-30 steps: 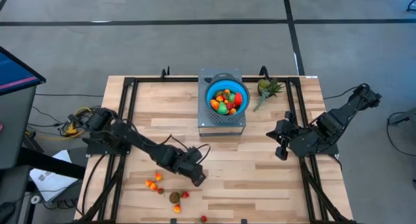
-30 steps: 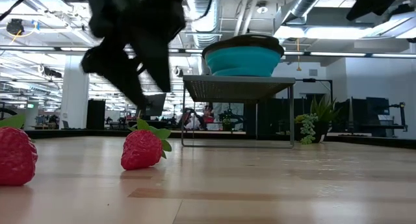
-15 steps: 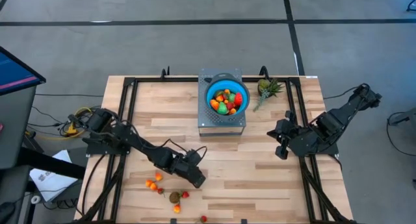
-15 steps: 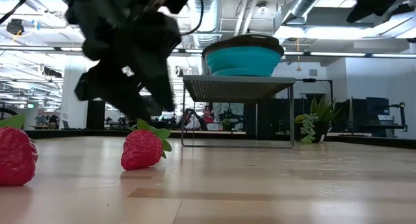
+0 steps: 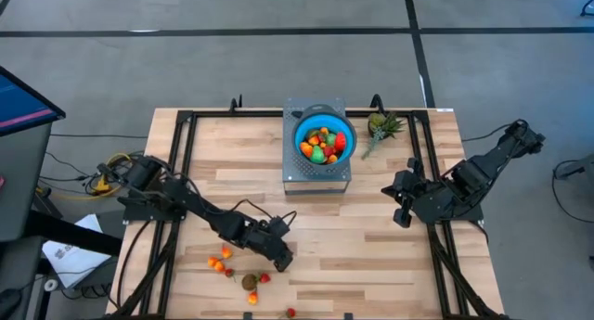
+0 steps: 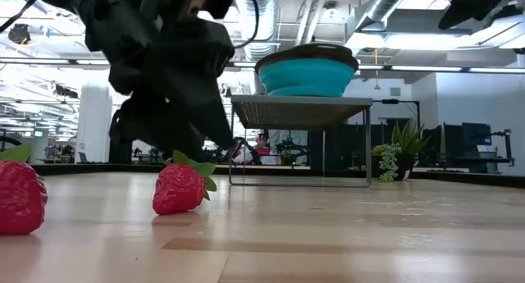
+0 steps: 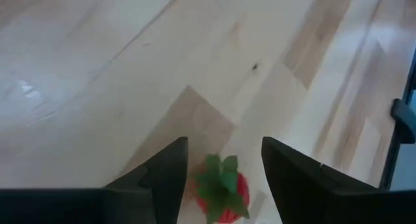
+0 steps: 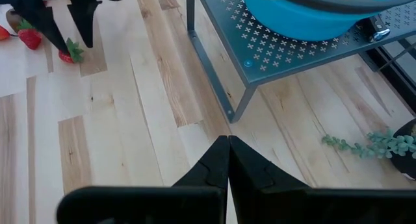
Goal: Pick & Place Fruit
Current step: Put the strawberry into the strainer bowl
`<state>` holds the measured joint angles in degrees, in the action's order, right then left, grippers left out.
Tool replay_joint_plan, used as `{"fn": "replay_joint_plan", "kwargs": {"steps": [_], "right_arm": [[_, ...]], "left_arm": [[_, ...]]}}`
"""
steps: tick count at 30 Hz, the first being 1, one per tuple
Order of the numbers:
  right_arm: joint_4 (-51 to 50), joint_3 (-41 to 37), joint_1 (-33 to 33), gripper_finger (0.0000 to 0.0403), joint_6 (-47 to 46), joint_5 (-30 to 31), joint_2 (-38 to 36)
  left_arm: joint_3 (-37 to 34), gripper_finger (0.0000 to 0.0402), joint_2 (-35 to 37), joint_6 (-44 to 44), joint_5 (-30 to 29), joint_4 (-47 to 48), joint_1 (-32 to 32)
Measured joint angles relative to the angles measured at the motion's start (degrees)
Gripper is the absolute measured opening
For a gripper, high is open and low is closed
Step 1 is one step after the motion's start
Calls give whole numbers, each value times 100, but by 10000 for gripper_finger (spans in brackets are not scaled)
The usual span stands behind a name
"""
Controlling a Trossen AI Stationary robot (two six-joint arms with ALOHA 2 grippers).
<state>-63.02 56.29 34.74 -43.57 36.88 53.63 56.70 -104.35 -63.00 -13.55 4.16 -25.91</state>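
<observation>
Now left gripper (image 7: 221,162) fingers apart, straddling strawberry (image 7: 222,193) on surface (image 7: 130,87); right gripper (image 8: 227,160) fingers together. Likely light, hard, slick: pinch red body below leaves.

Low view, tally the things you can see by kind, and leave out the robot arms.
Strawberries: 2
Blue bowl: 1
Metal stand: 1
Spiky green plant piece: 1
Total: 5
</observation>
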Motion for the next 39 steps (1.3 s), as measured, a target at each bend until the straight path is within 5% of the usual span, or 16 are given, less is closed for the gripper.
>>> {"fn": "replay_joint_plan", "kwargs": {"steps": [8,21,39], "right_arm": [[-37,0,0,0,0,0,-2],[-94,0,0,0,0,0,-2],[-88,0,0,0,0,0,-2]], "left_arm": [[3,178,-411,-75,565,-415,-4],[5,136,-363,-12,436,-456,83],[5,5,-363,-20,411,-469,81]]}}
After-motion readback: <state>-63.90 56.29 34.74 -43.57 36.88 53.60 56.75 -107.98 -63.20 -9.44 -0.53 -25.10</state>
